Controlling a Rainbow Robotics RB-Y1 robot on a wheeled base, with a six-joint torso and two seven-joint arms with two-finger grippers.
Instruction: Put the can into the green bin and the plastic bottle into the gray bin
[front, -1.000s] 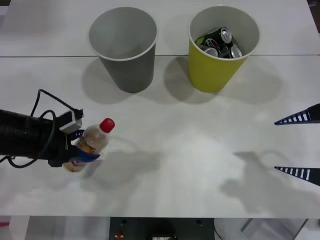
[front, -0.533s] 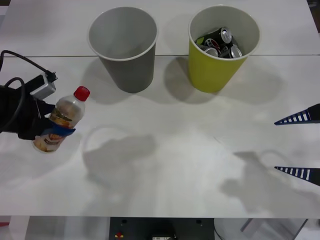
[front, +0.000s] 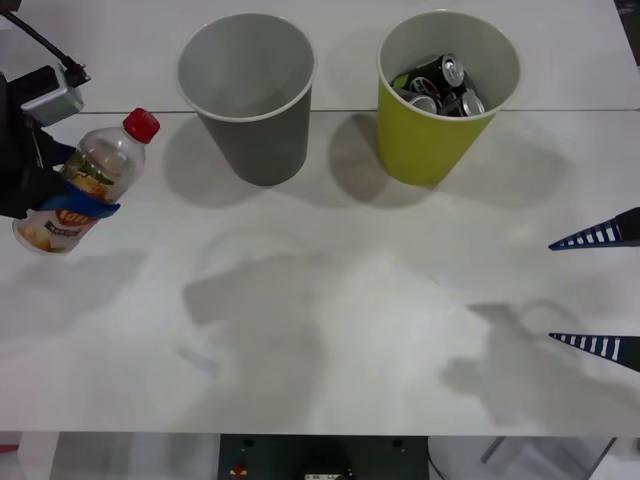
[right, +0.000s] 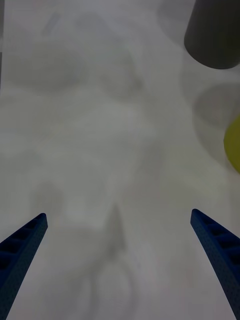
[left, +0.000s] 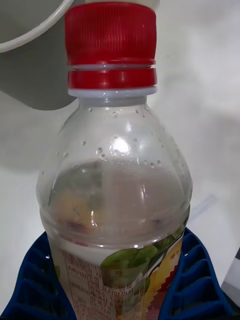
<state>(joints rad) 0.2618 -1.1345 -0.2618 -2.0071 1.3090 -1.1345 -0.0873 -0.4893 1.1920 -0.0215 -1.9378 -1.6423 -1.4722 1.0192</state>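
I read the L hand at the far left edge of the front view, raised above the white bench, its blue fingers pinching the plastic bottle around the label. Bottle is tilted, red cap pointing toward the gray bin; it sits to the robot's left of that bin, near but apart. In the L wrist view the bottle fills the gap between both fingers, with the gray bin's rim behind the cap. Green bin stands beside the gray bin on the robot's right and holds several dark cans. R hand is at the right edge, fingers spread wide, gripping nothing, well apart from both bins.
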